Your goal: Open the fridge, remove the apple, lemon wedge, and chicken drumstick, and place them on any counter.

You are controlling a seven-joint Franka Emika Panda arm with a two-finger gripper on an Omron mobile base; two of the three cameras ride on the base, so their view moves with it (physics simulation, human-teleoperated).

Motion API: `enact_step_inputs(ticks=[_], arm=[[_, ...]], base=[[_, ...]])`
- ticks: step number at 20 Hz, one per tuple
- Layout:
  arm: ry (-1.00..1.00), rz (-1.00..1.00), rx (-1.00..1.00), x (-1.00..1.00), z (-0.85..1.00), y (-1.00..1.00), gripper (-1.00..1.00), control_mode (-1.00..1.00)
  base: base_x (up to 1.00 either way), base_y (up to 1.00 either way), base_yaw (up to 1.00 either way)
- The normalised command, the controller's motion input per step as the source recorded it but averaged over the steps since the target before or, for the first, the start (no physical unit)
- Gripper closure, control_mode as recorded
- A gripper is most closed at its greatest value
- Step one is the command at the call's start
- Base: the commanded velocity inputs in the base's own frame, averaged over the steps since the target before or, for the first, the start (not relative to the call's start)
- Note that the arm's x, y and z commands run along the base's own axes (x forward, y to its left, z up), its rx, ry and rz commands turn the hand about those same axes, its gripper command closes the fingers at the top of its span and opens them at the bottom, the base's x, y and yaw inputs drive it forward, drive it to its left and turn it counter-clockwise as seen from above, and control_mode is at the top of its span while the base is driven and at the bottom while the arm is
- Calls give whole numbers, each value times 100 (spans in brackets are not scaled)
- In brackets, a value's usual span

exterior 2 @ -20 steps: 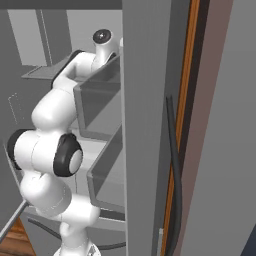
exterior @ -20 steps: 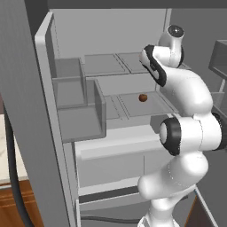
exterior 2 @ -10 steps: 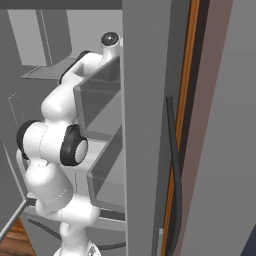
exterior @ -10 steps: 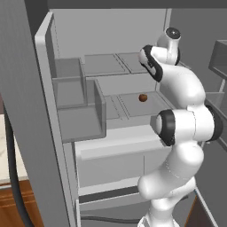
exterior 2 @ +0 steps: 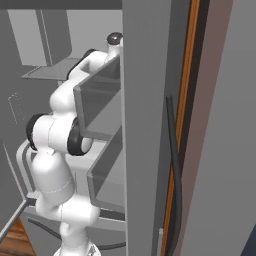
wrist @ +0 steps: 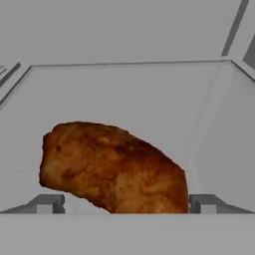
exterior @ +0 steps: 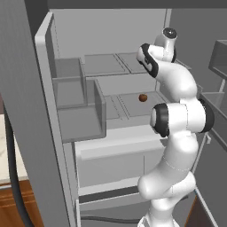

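Reaching into the open grey fridge [exterior: 44,111], wide-open, empty jaws flank the browned, elongated chicken drumstick [wrist: 112,169] on its pale shelf; closing off-centre could make it roll away.

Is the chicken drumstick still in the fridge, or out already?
In. The chicken drumstick lies on a grey fridge shelf, between the open gripper's fingertips, not lifted.

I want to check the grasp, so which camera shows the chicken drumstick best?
The hand view: the chicken drumstick sits large and close between the open gripper tips. The right base view gives no look at it; the left base view has it as a small brown item on a shelf.
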Motion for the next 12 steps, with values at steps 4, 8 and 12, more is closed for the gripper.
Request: enact_step_inputs(ticks=[4,8,12], arm=[[3,2,0,19,-29,-1,-100,-100],[5,1,0,16,-36,0,100,-100],[4,0,1,8,-24,-2,100,-100]], base=[[0,0,0],[0,0,0],[0,0,0]])
